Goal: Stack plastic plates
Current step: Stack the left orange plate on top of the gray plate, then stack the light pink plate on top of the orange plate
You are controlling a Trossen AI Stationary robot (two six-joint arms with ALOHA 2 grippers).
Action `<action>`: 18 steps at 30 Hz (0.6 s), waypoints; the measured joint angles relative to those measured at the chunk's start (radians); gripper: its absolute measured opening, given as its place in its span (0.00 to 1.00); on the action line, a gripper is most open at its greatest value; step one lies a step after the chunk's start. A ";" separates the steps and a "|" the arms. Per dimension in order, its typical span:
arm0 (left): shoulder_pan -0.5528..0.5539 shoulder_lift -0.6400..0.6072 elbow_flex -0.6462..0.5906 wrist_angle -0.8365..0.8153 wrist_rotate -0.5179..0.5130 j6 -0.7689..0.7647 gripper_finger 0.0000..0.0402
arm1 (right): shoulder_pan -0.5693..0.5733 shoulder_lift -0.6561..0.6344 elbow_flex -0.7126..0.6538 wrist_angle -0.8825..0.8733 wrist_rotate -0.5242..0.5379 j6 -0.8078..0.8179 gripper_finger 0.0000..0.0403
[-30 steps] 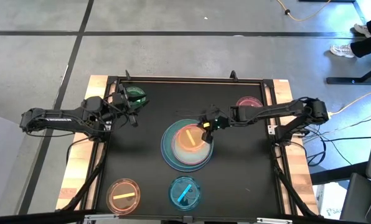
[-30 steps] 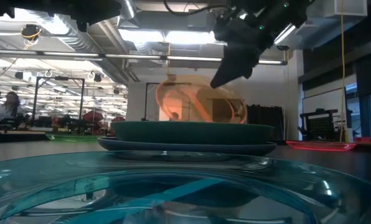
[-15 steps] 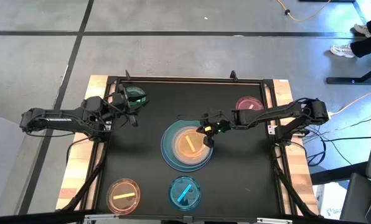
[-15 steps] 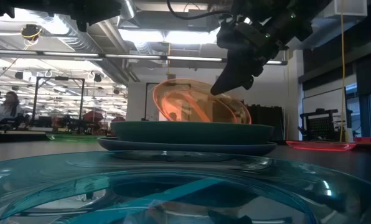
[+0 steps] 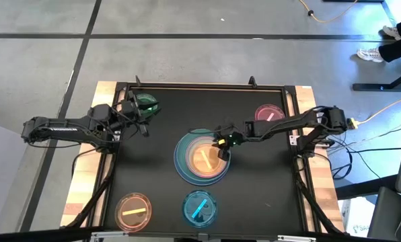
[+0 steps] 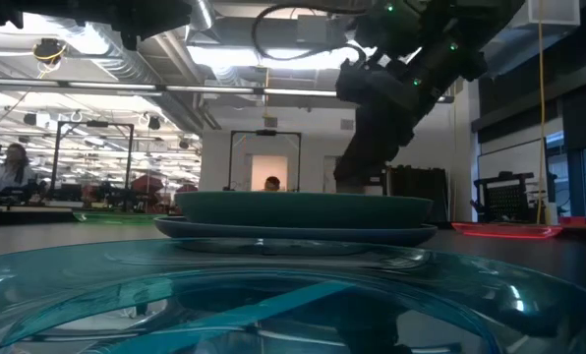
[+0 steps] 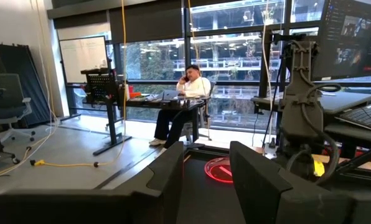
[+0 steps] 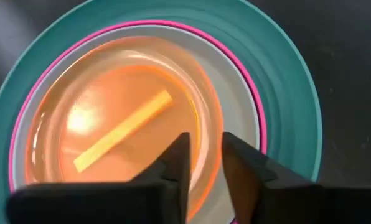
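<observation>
Right claw (image 5: 221,146) has released one orange plate (image 5: 204,156) on the four-plate stack (image 5: 181,166); four small plates lie apart.

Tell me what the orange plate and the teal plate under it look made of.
Orange plate: likely clear-tinted plastic, glossy; the pale plate beneath shows through, with a highlight. Teal plate: probably opaque moulded plastic, smooth satin; solid colour, nothing shows through. Right gripper is at the orange rim.
</observation>
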 joint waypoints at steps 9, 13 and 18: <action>0.000 0.000 0.000 0.000 0.000 0.000 0.31 | 0.001 -0.138 0.000 -0.119 0.002 -0.072 0.37; 0.000 0.000 0.000 -0.001 0.000 0.000 0.31 | 0.001 -0.269 0.002 -0.324 0.049 -0.041 0.37; 0.000 0.000 0.000 -0.001 0.000 0.000 0.31 | 0.001 -0.380 0.002 -0.598 0.168 0.009 0.36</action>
